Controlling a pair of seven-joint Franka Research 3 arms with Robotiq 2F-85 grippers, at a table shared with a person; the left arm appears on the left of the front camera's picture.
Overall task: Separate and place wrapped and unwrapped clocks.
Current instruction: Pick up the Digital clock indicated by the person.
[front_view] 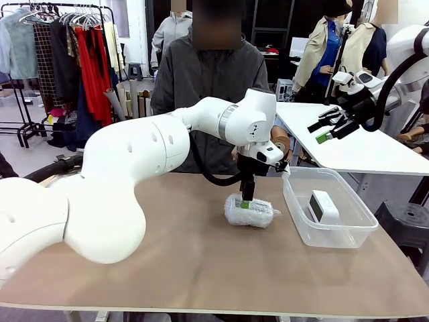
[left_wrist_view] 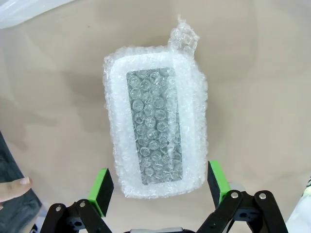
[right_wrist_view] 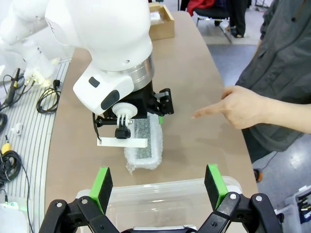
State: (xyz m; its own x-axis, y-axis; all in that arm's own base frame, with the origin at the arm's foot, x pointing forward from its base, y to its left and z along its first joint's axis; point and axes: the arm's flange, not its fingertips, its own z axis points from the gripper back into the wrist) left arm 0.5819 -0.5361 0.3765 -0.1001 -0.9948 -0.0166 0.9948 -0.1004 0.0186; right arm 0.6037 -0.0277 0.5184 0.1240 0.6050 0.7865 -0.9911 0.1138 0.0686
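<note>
Your left gripper (left_wrist_view: 159, 190) stands spread wide with nothing between its green pads (left_wrist_view: 101, 190), poised directly above the wrapped clock (left_wrist_view: 154, 128), which lies flat on the tan table (front_view: 167, 255) in bubble wrap, its grey face up and a twisted tuft of wrap at its far corner. In the front view that gripper (front_view: 247, 196) hangs at the top of the same bundle (front_view: 251, 211), near the middle of the table, though you cannot tell from there whether the pads touch the wrap. Just to the robot's right of the bundle sits a clear plastic tub (front_view: 295, 201), and the bare white clock (front_view: 324, 206) lies inside it. Your right gripper (right_wrist_view: 159, 187) is also spread wide and empty, raised well above the tub's near rim (right_wrist_view: 170, 188); the front view shows it (front_view: 328, 129) high off the table's right side. The person's hand (right_wrist_view: 243, 107) reaches over the table beside the left arm, a finger extended toward the wrapped clock (right_wrist_view: 144, 145). A brown cardboard box (right_wrist_view: 161, 20) sits at the table's far end.
</note>
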